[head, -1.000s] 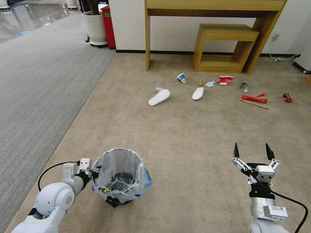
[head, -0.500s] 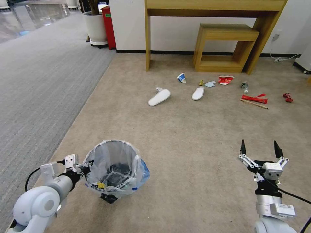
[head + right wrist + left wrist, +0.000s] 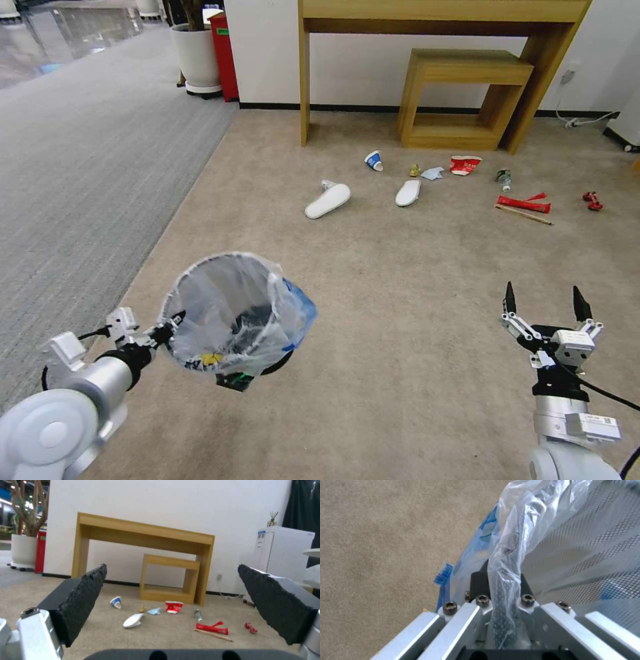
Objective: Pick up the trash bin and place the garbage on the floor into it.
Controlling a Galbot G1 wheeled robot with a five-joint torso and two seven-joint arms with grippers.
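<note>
Trash bin hangs tilted at lower left of the head view, lifted clear of the beige carpet, its mouth tipped toward the camera. Its crinkly clear liner veils most of the black mesh wall, and a blue patch of the bag shows on the side toward frame centre; what lies inside is too crumpled to make out. The left gripper is closed on the bin's rim; in the left wrist view the black fingers pinch mesh and plastic together, with the fingertips buried under the bag.

The right gripper hovers at lower right of the head view, its fingers spread wide with nothing between them.

The garbage lies well apart from both, in a loose row in the upper middle of the head view: two white slippers, a blue-white paper cup, a pale blue mask, a crushed red-white bowl, a small bottle, red wrappers with a wooden stick just beside them, and a small red scrap farther right. A tiny yellowish piece beside the mask is too small to identify.
</note>
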